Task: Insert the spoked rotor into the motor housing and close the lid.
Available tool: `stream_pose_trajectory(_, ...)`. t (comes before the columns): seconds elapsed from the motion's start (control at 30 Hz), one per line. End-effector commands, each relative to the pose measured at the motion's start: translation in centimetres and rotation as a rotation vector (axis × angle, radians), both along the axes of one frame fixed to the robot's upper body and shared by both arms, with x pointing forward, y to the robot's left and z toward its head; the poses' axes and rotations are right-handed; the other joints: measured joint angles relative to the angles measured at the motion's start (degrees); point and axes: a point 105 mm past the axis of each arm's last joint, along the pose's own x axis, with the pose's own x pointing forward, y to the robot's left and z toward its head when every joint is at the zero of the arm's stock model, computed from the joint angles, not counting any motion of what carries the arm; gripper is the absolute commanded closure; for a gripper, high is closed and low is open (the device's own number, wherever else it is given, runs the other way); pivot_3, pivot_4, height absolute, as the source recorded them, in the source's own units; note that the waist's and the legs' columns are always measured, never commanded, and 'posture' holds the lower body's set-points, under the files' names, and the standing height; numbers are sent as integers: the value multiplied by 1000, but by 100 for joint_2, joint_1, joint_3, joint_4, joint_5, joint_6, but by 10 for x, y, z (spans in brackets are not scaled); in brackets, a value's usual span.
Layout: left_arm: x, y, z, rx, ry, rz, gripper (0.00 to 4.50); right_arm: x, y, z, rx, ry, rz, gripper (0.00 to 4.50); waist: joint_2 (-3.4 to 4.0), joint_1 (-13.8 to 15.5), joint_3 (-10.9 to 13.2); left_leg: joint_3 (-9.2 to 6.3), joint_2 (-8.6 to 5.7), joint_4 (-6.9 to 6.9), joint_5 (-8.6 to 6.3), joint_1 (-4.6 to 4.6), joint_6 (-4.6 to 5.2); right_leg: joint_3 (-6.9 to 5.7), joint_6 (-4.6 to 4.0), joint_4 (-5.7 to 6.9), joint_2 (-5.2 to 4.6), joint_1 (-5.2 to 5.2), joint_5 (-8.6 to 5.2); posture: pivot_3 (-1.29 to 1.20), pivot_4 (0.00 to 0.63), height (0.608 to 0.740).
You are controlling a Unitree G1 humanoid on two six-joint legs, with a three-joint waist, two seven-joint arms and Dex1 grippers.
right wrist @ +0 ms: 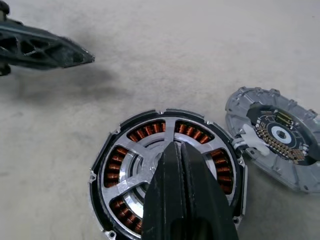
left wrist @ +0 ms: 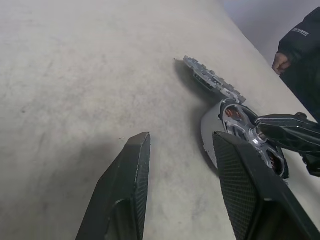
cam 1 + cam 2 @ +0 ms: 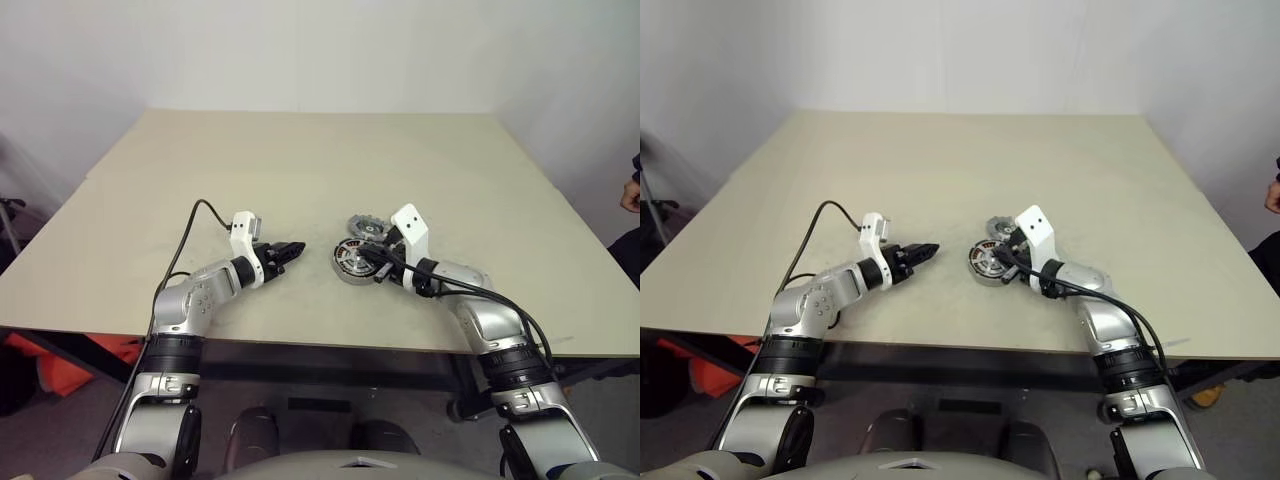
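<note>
We see the beige table (image 3: 300, 180) filling the middle of the head view, both arms reaching onto its near part. Near the frame's centre sits the motor housing (image 1: 107, 175), copper windings showing, with the spoked rotor (image 1: 150, 150) lying inside it. Just to the upper right of the housing, the lid (image 1: 295, 165) rests tilted against its rim, inner face up. Our right gripper (image 1: 172, 150) comes in from the lower right, its fingers pressed together with the tips over the rotor's hub. Our left gripper (image 3: 290, 250) hovers left of the housing, apart from it, fingers spread and holding nothing.
</note>
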Motion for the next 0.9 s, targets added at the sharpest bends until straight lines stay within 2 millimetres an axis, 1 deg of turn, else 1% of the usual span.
stream_pose_trajectory(0.03,3,2,11,11,-52,2,2416,3,-3,-1,-10,7,-18,4476,0,-1,0,0,0,0,0,10,0,0,0,0,0,8,0,0,0,740)
stream_pose_trajectory(0.13,3,1,10,14,-51,2,2416,5,-4,8,-3,-24,-12,4476,0,-4,0,-1,0,0,1,17,-2,0,1,-2,0,14,-1,0,0,740)
stream_pose_trajectory(0.23,3,1,10,15,-50,0,2416,8,-2,27,26,-82,-6,4476,0,-3,1,-1,0,0,2,16,-3,1,2,-2,0,14,-1,0,0,740)
stream_pose_trajectory(0.33,2,-1,9,17,-49,-4,2416,11,-2,40,36,-123,-10,4476,0,-2,1,-1,0,-1,2,3,-3,1,1,-1,0,2,-1,0,0,740)
stream_pose_trajectory(0.4,1,-1,8,19,-48,-6,2416,14,-3,46,36,-139,-16,4476,0,-3,1,-1,0,-2,2,-12,-3,1,0,0,1,-13,0,0,0,740)
stream_pose_trajectory(0.47,1,-1,8,21,-47,-8,2416,15,-4,47,33,-140,-19,4476,0,-1,1,-1,1,-2,2,-27,-3,1,-3,1,3,-25,2,0,0,740)
stream_pose_trajectory(0.57,1,0,8,23,-47,-7,2416,16,-7,42,24,-130,-30,4476,0,1,0,-1,1,-2,1,-44,-2,1,-17,1,3,-40,10,0,0,740)
stream_pose_trajectory(0.63,1,1,7,24,-46,-5,2416,14,-7,34,18,-102,-30,4476,0,0,1,-1,0,-2,1,-47,-2,1,-22,0,3,-43,12,0,0,740)
stream_pose_trajectory(0.67,1,1,7,25,-45,-5,2416,11,-8,24,7,-67,-28,4476,0,0,0,-1,0,-2,1,-47,-2,1,-21,0,3,-43,12,0,0,740)
stream_pose_trajectory(0.7,1,2,7,26,-45,-4,2416,8,-11,5,-41,-21,-37,4476,0,0,0,-1,1,-3,1,-47,-2,1,-18,0,3,-43,10,0,0,740)
stream_pose_trajectory(0.73,1,2,7,26,-45,-3,2416,6,-14,-9,-77,12,-47,4476,0,1,0,-1,1,-3,1,-45,-2,1,-12,0,3,-41,6,0,0,740)
stream_pose_trajectory(0.77,1,2,7,27,-45,-2,2416,4,-17,-17,-98,30,-57,4476,0,4,0,-1,1,-3,1,-43,-2,1,-11,0,3,-38,5,0,0,740)
stream_pose_trajectory(0.8,1,2,7,27,-46,-2,2416,4,-17,-20,-103,33,-62,4476,6,2,-3,0,0,-2,1,-43,-2,1,-6,0,2,-38,3,0,0,740)
stream_pose_trajectory(0.9,1,3,6,27,-45,-1,2416,7,-14,-9,-68,7,-60,4476,4,-4,-3,2,1,-2,1,-14,-2,5,-1,1,3,-15,0,0,0,740)
